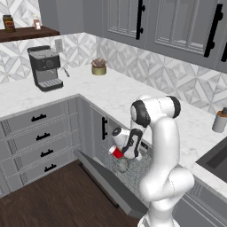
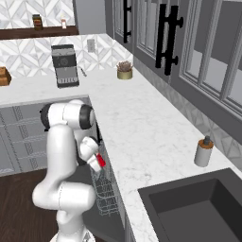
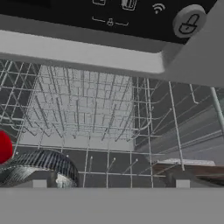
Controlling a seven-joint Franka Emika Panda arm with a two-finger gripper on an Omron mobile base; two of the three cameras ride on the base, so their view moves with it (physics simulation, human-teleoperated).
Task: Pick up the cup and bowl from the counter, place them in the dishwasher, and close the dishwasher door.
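Note:
The dishwasher stands open under the white counter [image 1: 115, 91], its door [image 1: 106, 184] dropped flat and the wire rack [image 3: 83, 105] pulled out below the black control strip [image 3: 109, 17]. My gripper [image 3: 110, 181] hangs low over the rack [image 1: 135, 174], open wide, with nothing between its fingers. The red cup [image 1: 117, 152] sits just beside the hand [image 1: 129, 148]; in the hand view the cup [image 3: 3, 148] is at the left edge, outside the fingers. The grey metallic bowl [image 3: 39, 167] lies in the rack at the lower left, next to the cup. From the right, the cup [image 2: 100, 161] shows at the hand.
A coffee machine [image 1: 45, 68] and a potted plant [image 1: 99, 67] stand at the back of the counter. A grey soap dispenser [image 2: 203, 152] stands by the dark sink [image 2: 198, 203]. Grey drawers [image 1: 40, 137] flank the dishwasher on the left, above a wooden floor.

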